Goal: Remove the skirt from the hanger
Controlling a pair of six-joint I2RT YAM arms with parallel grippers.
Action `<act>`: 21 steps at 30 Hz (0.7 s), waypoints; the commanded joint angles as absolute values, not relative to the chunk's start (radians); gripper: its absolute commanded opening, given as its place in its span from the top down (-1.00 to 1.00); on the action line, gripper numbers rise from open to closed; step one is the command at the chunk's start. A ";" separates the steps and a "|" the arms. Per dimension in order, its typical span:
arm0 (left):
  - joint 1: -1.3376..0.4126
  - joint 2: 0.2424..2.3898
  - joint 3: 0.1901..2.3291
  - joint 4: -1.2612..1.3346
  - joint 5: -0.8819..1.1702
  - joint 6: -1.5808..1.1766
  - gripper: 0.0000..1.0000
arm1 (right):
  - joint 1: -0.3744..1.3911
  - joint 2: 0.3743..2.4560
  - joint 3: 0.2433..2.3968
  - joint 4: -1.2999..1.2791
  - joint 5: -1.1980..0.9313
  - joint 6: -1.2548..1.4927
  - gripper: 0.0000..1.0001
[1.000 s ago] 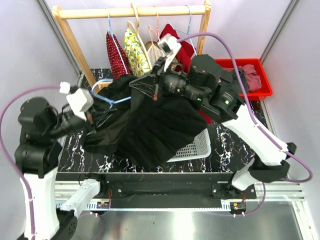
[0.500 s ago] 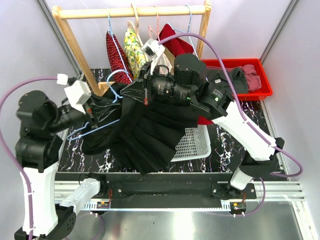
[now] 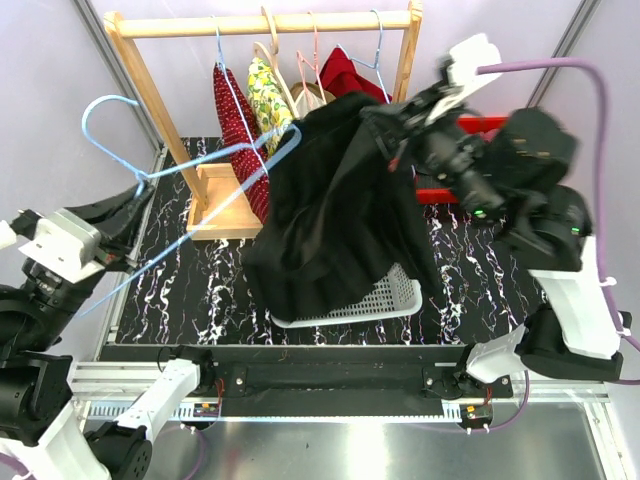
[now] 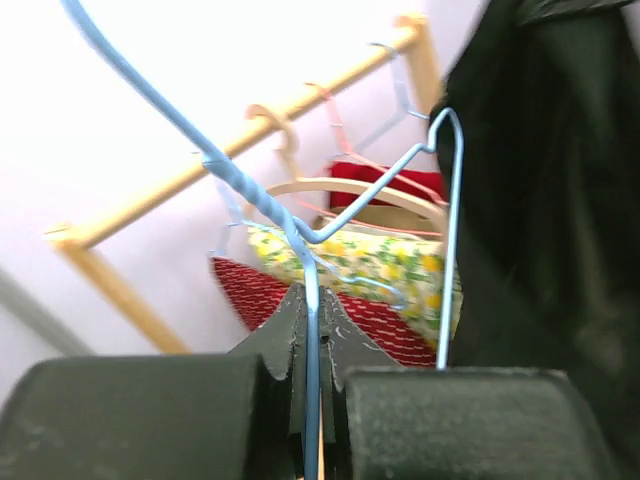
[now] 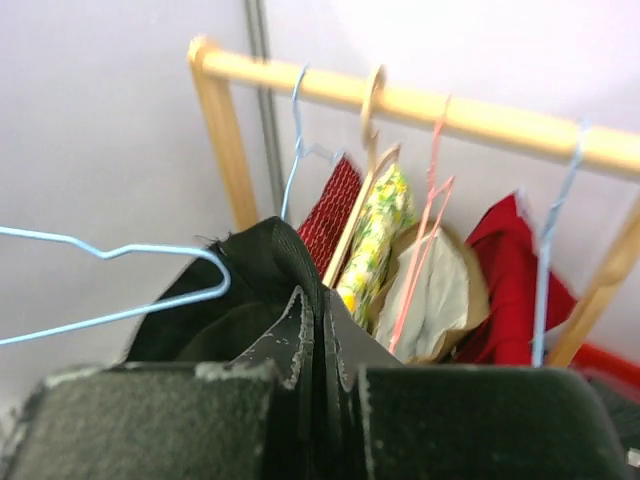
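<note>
**Skirt and hanger newly separated.**
Top view: the black skirt (image 3: 340,210) has slid off the blue wire hanger (image 3: 215,159) and now hangs above the white basket (image 3: 395,290). Left wrist: the left gripper (image 4: 312,315) is clamped on the bare hanger. Right wrist: the right gripper (image 5: 318,320) is pinched on skirt fabric. Removal looks essentially complete.

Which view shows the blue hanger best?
Top external: whole blue hanger visible, hook to far shoulder. Left wrist: only neck and one shoulder, pinched in left gripper. Right wrist: one shoulder in front of black skirt.

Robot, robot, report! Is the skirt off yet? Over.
Left hand shut on blue hanger. Right hand shut on black skirt. Hanger tip at skirt's edge, clearance unclear.
</note>
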State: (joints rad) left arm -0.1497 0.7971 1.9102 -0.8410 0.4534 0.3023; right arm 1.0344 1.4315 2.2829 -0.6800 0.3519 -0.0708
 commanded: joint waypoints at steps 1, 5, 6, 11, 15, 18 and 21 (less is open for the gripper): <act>-0.146 0.824 1.914 -0.787 0.281 0.293 1.00 | 1.039 1.459 2.419 -0.620 0.445 -0.166 1.00; -0.146 0.816 1.850 -0.802 0.238 0.285 1.00 | 1.039 1.505 2.457 -0.615 0.439 -0.190 1.00; -0.146 0.812 1.835 -0.807 0.215 0.290 1.00 | 1.039 1.511 2.456 -0.611 0.440 -0.199 1.00; -0.146 0.805 1.760 -0.891 0.117 0.308 1.00 | 1.039 1.476 2.317 -0.569 0.436 -0.190 1.00; -0.146 0.763 1.703 -0.908 0.040 0.308 1.00 | 1.039 1.421 2.126 -0.476 0.413 -0.169 1.00; -0.146 0.741 1.689 -0.910 -0.023 0.296 1.00 | 1.039 1.398 1.996 -0.454 0.416 -0.135 1.00; -0.146 0.738 1.677 -0.905 -0.083 0.291 1.00 | 1.039 1.370 1.849 -0.428 0.417 -0.100 1.00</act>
State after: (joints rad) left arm -0.1490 0.7639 1.6779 -0.9535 0.0490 0.2977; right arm 1.0344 1.4311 1.9522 -0.5495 0.4072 -0.1490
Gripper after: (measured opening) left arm 0.031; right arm 0.033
